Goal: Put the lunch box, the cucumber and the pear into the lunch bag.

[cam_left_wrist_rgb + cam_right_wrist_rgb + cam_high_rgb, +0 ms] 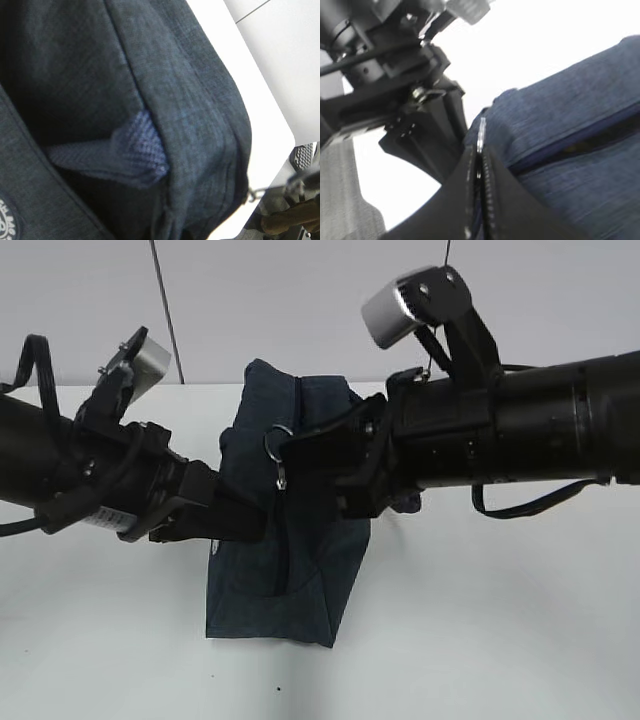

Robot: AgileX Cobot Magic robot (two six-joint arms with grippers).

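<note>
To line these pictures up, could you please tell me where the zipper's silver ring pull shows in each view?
Exterior view: ring pull at centre, by the lunch bag's top.
Left wrist view: not clearly visible; only a small metal link at the lower right.
Right wrist view: seen edge-on, pinched in the right pincer.
Shared landmark: the bag.

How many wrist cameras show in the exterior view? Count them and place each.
2. The left wrist camera sits above the left arm, left of the lunch bag; the right wrist camera sits above the right arm, upper right.

Flat white matte tabletop (480, 640), a few tiny dark specks near front edge. Behind it, pale grey wall panel (300, 300) with thin dark vertical seam (167, 310).
</note>
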